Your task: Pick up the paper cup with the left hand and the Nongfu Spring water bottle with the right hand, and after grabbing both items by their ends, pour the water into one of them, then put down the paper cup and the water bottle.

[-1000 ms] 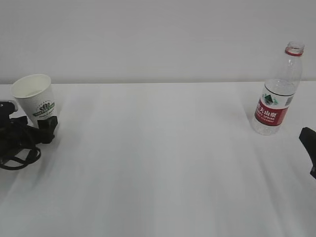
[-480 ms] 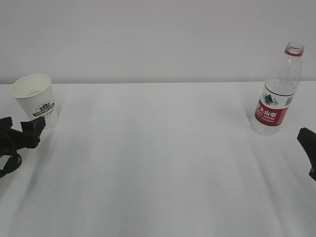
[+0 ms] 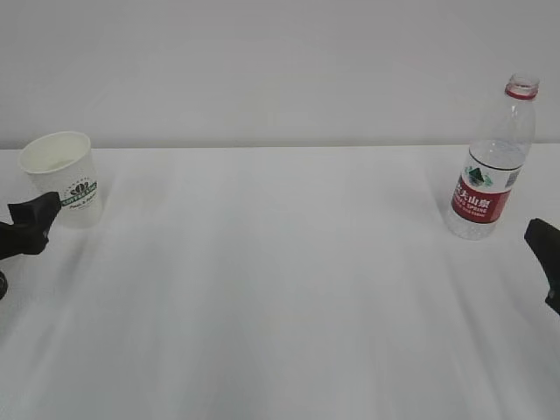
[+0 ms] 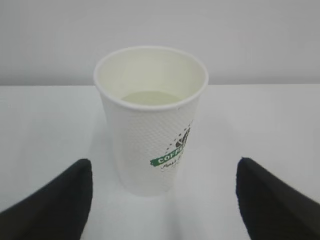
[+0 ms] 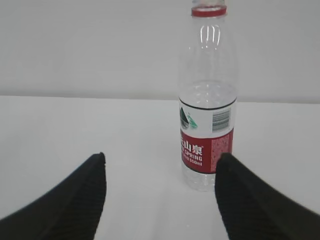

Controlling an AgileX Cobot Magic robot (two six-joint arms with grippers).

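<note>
Just ahead of left claw (image 4: 162, 200): paper cup (image 4: 150, 120)

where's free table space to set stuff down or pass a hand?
The whole middle of the white table is bare, from the paper cup at far left to the water bottle at far right, front edge included. It is tight only at the sides: the left gripper sits by the cup, the right gripper near the bottle.
</note>
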